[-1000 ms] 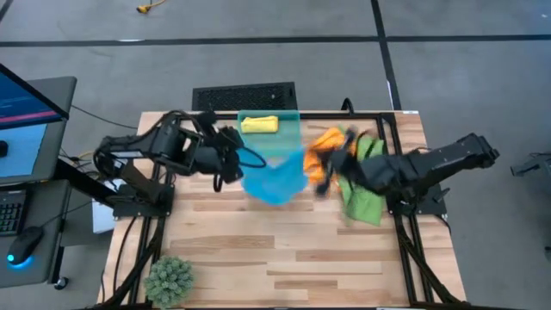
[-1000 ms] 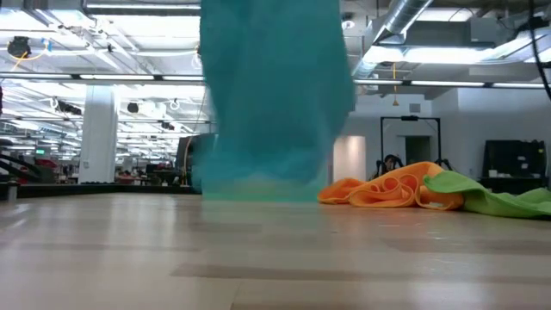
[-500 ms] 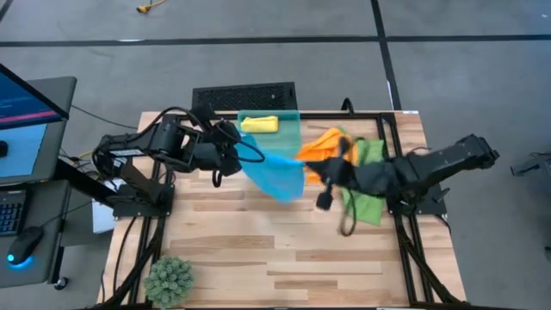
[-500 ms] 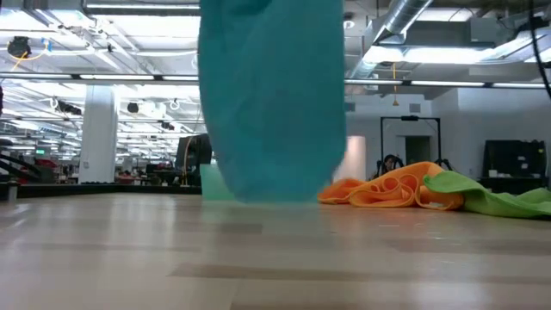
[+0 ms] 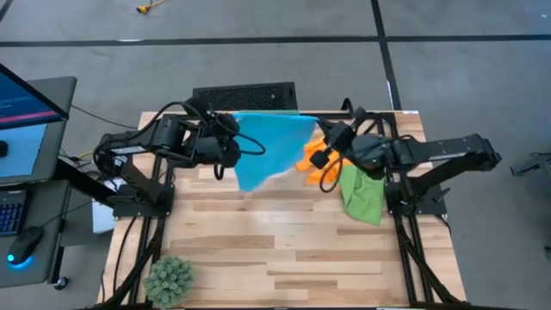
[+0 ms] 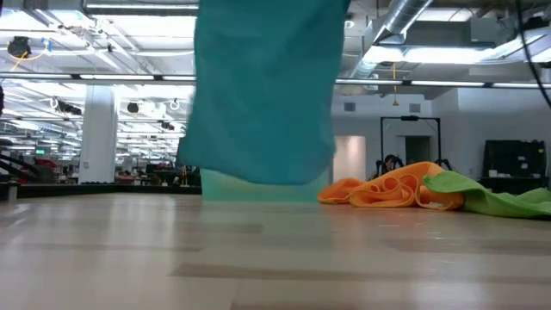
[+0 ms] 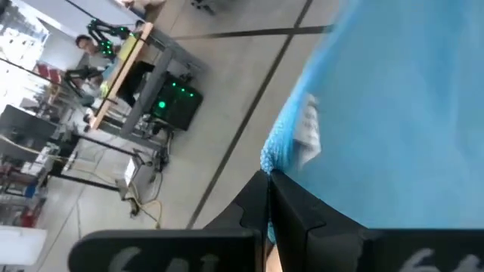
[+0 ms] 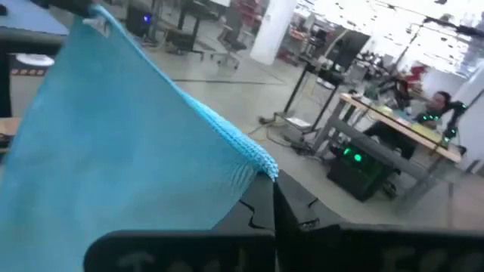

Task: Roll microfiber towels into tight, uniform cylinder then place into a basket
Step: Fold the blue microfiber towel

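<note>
So both arms have the blue towel (image 5: pixel 265 146) stretched out in the air between them, up over the back part of the wooden surface (image 5: pixel 275 250). The left pincer (image 5: pixel 234 129) is clamped tight on one corner and the right pincer (image 5: pixel 317 129) is pinched shut on the opposite top corner, so the top edge runs pretty much straight from one to the other and the rest hangs down in a sort of slanted flap. From the low camera the cloth (image 6: pixel 263 86) fills the middle of the shot and its bottom edge hangs clear of the wood, not touching. The left wrist camera shows the corner of the towel (image 7: pixel 287 147) caught right between its dark fingers (image 7: pixel 302 219), and the right wrist one shows the same thing on its side, the fuzzy edge (image 8: pixel 257 162) going into the closed fingers (image 8: pixel 261 208). The orange towel (image 5: pixel 315 159) is crumpled just under the right pincer, touching the green towel (image 5: pixel 362 194), which lies in a loose heap next to it near the right arm's base (both clearly unrolled). There's also a little green plant thing (image 5: pixel 169 279) on the front left corner, and a black grate (image 5: pixel 244 96) behind the surface.
</note>
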Action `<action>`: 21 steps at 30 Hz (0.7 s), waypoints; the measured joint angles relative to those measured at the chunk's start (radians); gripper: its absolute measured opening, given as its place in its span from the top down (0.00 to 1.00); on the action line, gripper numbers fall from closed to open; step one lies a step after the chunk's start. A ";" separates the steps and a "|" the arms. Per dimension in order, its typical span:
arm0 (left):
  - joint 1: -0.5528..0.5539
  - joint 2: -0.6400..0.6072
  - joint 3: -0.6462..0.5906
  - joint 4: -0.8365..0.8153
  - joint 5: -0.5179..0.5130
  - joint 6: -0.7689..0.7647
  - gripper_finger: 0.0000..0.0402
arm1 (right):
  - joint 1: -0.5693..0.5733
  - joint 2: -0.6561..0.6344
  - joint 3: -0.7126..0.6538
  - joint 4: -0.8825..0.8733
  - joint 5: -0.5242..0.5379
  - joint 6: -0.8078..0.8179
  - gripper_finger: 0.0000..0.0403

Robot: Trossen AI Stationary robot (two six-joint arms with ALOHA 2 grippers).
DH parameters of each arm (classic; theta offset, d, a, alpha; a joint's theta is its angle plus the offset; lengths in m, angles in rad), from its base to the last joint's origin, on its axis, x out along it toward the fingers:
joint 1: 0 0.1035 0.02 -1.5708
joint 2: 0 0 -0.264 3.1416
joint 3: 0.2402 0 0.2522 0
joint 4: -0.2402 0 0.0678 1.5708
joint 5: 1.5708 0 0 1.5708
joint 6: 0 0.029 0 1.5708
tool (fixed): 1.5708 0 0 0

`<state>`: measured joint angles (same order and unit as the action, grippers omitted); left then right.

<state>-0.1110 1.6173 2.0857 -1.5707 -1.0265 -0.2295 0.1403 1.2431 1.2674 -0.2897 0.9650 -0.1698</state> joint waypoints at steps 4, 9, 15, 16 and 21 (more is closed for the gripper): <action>0.011 0.000 0.000 0.000 0.067 0.002 1.00 | -0.028 0.006 -0.002 -0.014 -0.092 0.001 0.98; -0.024 0.000 0.000 0.000 0.250 -0.029 1.00 | 0.050 0.004 -0.002 -0.077 -0.198 0.067 0.98; -0.132 0.000 0.000 0.000 0.525 -0.153 1.00 | 0.250 0.004 -0.002 -0.232 -0.210 0.265 0.99; -0.153 0.000 0.000 0.000 0.558 -0.180 1.00 | 0.284 0.004 -0.002 -0.252 -0.210 0.307 0.99; -0.275 0.005 -0.020 0.002 0.614 -0.324 1.00 | 0.430 0.033 -0.004 -0.365 -0.211 0.508 0.98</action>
<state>-0.3858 1.6221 2.0661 -1.5685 -0.4127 -0.5537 0.5700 1.2765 1.2636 -0.6549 0.7543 0.3382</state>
